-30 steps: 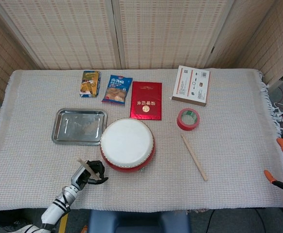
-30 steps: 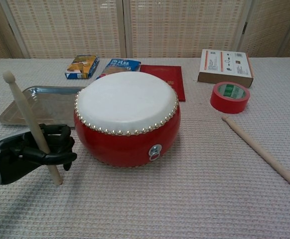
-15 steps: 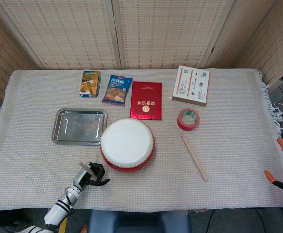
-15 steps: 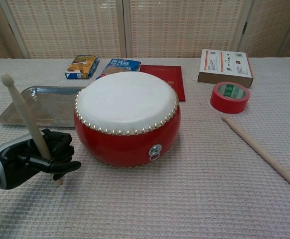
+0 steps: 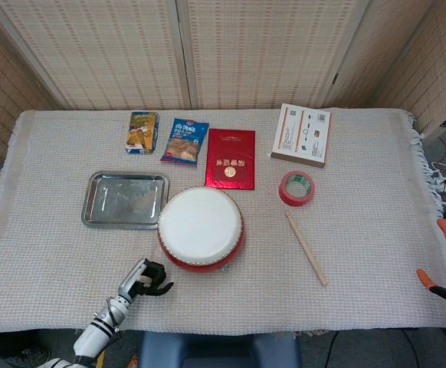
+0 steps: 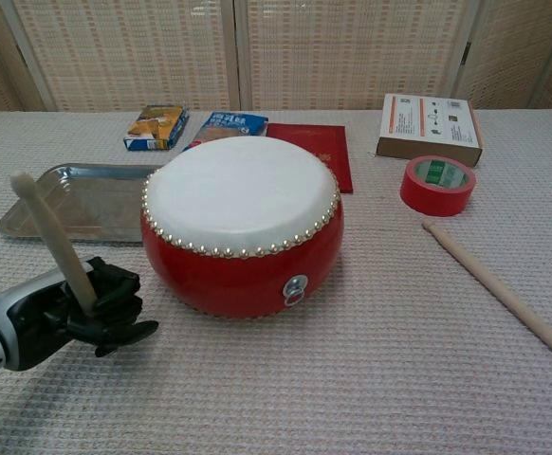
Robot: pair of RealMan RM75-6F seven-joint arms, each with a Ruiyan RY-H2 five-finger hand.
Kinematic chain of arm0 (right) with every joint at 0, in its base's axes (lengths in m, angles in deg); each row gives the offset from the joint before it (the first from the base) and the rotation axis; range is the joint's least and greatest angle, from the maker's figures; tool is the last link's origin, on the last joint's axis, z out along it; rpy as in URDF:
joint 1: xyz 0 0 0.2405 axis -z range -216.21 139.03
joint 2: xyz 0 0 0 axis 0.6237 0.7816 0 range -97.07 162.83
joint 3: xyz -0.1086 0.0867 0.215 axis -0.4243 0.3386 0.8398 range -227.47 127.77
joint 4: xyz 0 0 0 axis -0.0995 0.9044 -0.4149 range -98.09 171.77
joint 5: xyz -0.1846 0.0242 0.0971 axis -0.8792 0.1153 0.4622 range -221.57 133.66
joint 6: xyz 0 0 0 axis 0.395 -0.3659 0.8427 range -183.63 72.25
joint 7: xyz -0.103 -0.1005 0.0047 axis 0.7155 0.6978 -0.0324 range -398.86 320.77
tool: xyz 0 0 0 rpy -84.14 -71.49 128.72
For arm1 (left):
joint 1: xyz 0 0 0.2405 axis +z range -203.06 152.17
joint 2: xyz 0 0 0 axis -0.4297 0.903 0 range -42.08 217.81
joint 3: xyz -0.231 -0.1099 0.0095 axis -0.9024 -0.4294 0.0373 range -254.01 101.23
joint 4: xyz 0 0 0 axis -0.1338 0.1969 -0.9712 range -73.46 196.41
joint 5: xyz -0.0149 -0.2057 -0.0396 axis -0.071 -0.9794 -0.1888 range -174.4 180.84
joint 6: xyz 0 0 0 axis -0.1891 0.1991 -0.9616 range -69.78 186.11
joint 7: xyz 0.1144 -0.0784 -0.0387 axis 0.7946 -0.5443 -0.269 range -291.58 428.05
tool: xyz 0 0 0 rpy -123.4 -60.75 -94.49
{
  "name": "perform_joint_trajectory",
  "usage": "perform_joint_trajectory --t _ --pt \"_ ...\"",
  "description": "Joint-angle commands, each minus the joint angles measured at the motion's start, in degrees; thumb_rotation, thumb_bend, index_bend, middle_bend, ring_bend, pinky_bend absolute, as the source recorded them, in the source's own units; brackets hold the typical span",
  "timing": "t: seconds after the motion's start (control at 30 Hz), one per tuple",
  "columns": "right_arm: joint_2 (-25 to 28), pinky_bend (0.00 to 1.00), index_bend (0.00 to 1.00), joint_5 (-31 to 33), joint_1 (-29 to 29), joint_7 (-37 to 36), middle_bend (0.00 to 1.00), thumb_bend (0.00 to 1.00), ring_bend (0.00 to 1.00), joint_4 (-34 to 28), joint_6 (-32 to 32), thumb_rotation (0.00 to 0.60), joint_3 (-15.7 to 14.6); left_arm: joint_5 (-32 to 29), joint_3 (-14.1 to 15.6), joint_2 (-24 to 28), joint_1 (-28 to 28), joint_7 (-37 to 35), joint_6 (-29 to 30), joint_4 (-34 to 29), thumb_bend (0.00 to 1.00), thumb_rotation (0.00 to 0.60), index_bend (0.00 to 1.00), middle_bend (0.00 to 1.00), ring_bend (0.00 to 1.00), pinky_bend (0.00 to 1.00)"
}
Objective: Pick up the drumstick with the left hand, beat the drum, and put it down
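A red drum (image 5: 201, 228) (image 6: 241, 213) with a white skin stands in the middle of the table. My left hand (image 5: 148, 276) (image 6: 86, 308) is low at the drum's near-left side, a little apart from its wall. It grips a wooden drumstick (image 6: 56, 245) near the lower end. The stick stands nearly upright, with its rounded tip leaning up and to the left. In the head view the stick is foreshortened and hard to make out. A second drumstick (image 5: 306, 248) (image 6: 499, 289) lies flat on the cloth to the right of the drum. My right hand shows partly at the right edge of the head view.
A metal tray (image 5: 123, 199) (image 6: 77, 199) lies left of the drum. Behind are two snack packs (image 5: 142, 132) (image 5: 185, 141), a red booklet (image 5: 231, 159), a white box (image 5: 302, 134) and a red tape roll (image 5: 296, 188) (image 6: 436, 185). The orange-tipped fingers of my right hand are at the right edge.
My left hand has drawn back toward the near table edge and sunk lower, carrying the drumstick with it. The stick's tip now sits lower and leans further out.
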Motion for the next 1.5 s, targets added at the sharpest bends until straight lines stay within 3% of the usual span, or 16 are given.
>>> perform_joint_trajectory --t 0.03,0.4,0.7,0.9,1.13,1.33,1.5 --pt "0.0 0.0 0.0 0.0 0.0 0.0 0.09 0.2 0.0 0.0 0.0 0.6 0.0 -0.5 -0.3 -0.2 0.1 0.8 -0.1 0.1 0.35 0.6 0.93 0.96 0.87 0.84" --pt "-0.1 0.0 0.0 0.1 -0.1 -0.1 0.09 0.2 0.0 0.1 0.2 0.6 0.0 -2.1 -1.0 -1.0 0.5 3.5 -0.2 0.7 0.47 0.6 1.0 1.0 0.93 1.0" --pt "-0.1 0.0 0.0 0.2 -0.3 0.3 0.09 0.2 0.0 -0.1 0.6 0.6 0.2 -3.2 -2.1 -1.6 1.3 5.2 0.8 1.1 0.63 0.6 1.0 1.0 1.0 1.0" --pt "0.0 0.0 0.0 0.1 -0.4 0.5 0.09 0.2 0.0 -0.4 0.6 0.6 0.2 -1.2 -2.3 -0.8 1.6 6.4 2.6 1.2 0.68 0.6 1.0 1.0 1.0 1.0" --pt "0.2 0.0 0.0 -0.4 -0.3 0.7 0.09 0.2 0.0 -0.5 -0.5 0.6 0.6 3.3 -4.5 3.9 1.1 17.4 9.6 1.2 0.68 0.6 1.0 1.0 1.0 1.0" --pt "0.7 0.0 0.0 -1.8 -0.5 1.6 0.09 0.2 0.0 -0.9 -2.1 0.6 1.1 2.2 -9.4 10.6 -1.3 35.0 11.7 -1.0 0.68 0.6 1.0 1.0 1.0 1.0" --pt "1.2 0.0 0.0 -3.1 -1.0 2.0 0.09 0.2 0.0 -1.4 -2.9 0.6 1.4 1.3 -12.6 11.2 -4.2 49.0 12.7 -0.7 0.68 0.6 1.0 1.0 1.0 1.0"
